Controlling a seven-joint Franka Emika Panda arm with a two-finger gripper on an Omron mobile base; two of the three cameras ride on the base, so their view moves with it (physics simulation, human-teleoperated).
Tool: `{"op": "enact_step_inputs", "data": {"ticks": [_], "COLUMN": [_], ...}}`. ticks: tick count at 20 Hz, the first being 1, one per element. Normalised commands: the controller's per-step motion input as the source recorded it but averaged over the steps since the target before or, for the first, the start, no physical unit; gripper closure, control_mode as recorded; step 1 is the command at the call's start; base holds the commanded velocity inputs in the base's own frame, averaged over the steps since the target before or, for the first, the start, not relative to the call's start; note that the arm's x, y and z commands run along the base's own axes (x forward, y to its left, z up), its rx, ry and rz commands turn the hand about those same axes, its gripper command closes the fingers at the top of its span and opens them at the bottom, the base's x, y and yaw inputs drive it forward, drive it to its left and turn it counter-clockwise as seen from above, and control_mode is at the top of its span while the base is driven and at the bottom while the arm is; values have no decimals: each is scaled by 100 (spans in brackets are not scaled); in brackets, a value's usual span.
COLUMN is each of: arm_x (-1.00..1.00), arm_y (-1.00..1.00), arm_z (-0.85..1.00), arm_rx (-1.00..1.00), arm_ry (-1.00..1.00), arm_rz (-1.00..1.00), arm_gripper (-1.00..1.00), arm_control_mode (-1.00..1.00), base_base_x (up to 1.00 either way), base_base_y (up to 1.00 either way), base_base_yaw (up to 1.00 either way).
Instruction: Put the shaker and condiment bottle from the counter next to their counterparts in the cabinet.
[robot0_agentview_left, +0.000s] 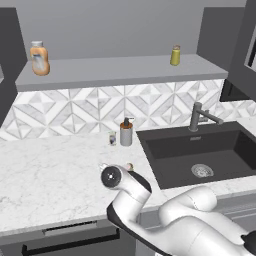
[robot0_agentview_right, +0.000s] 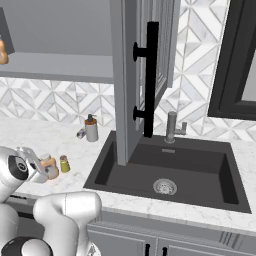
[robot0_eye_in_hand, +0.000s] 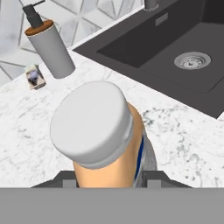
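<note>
I have the gripper (robot0_agentview_right: 44, 167) down at the counter (robot0_agentview_left: 45, 180), near the sink's (robot0_agentview_right: 200, 165) left rim, its fingers clasped on the condiment bottle (robot0_eye_in_hand: 107, 140). The shaker (robot0_agentview_right: 64, 163) stands just beside it, toward the sink.

White Franka arm with dark joints: folded low, elbow bent, wrist turned down. Two-finger gripper (robot0_agentview_right: 44, 167): lowered just above the surface, dark fingertips (robot0_eye_in_hand: 68, 180) set either side of a slim pale-orange plastic bottle with white cap (robot0_eye_in_hand: 105, 140); contact not discernible.
</note>
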Motion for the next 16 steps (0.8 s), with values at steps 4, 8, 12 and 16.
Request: {"op": "enact_step_inputs", "data": {"ticks": [4,8,12,16], "arm_x": [0,5,0,-30], "arm_y": [0,0,0,-2], "arm_z": [8,17,40,53], "arm_rx": [0,0,0,8], "arm_ry": [-5,-7,-7,1], "arm_rz": [0,0,0,0], "arm_gripper": [100,100,100,100], "arm_control_mode": [-100,-100,-100,-100], "base_base_x": [0,0,0,0], "base_base_y": [0,0,0,0], "base_base_yaw": [0,0,0,0]}}
